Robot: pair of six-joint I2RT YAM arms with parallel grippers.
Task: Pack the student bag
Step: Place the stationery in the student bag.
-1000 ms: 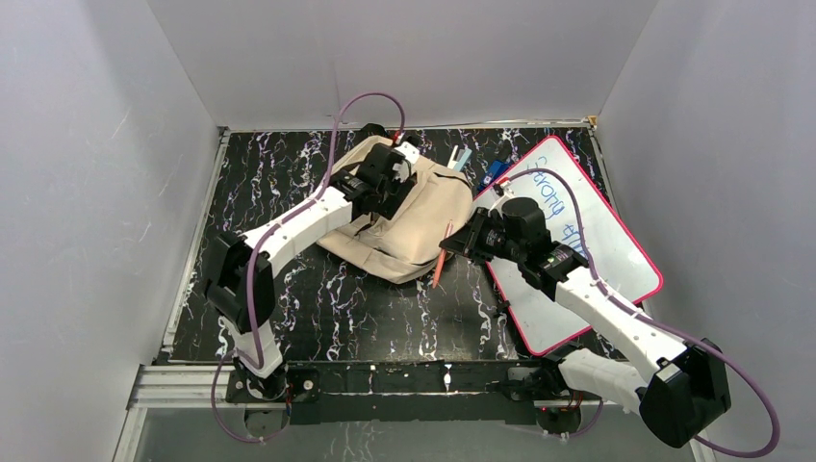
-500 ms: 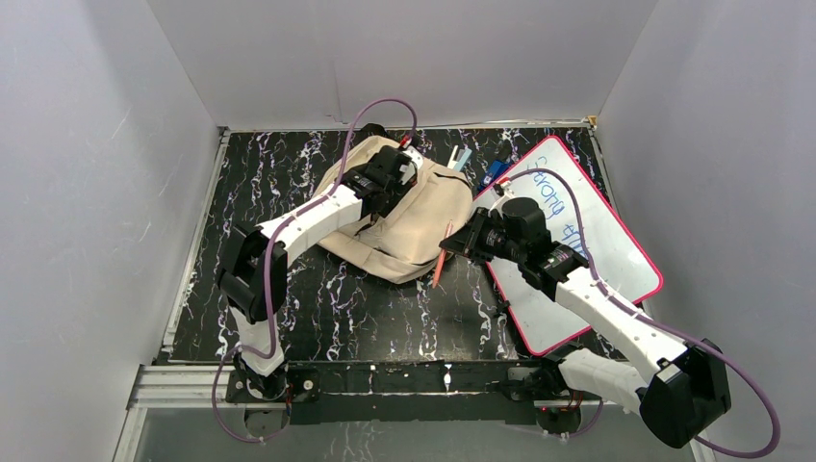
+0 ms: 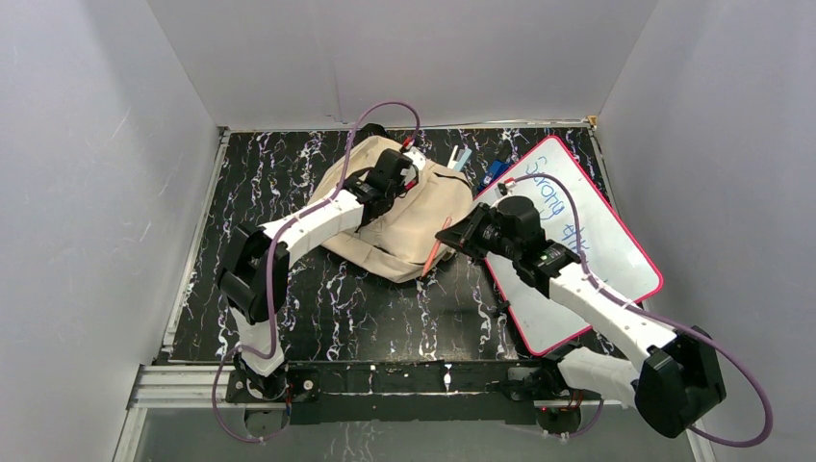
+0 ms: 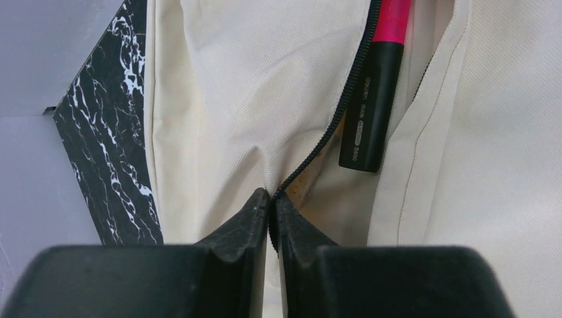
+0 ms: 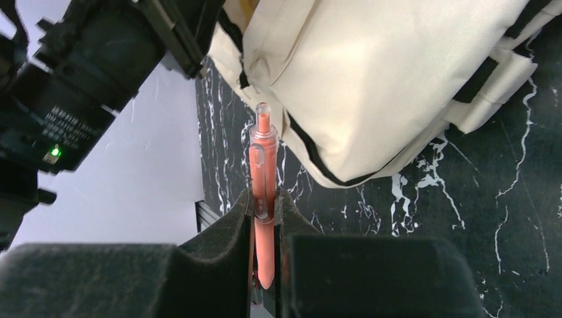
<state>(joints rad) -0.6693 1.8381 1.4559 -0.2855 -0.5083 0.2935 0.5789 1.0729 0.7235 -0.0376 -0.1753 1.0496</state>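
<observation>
Pen [image 5: 264,172] clamped in right jaws, student bag [image 4: 219,99] zipper edge pinched in left jaws. Lift edge, slide pen in.

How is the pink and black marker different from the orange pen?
The marker is black with a pink end; the pen is orange all over and has a clip. The marker sits in the bag's open zip with nothing holding it; the pen is outside the bag, pinched in the right gripper's jaws. Both are long, thin things for writing.
</observation>
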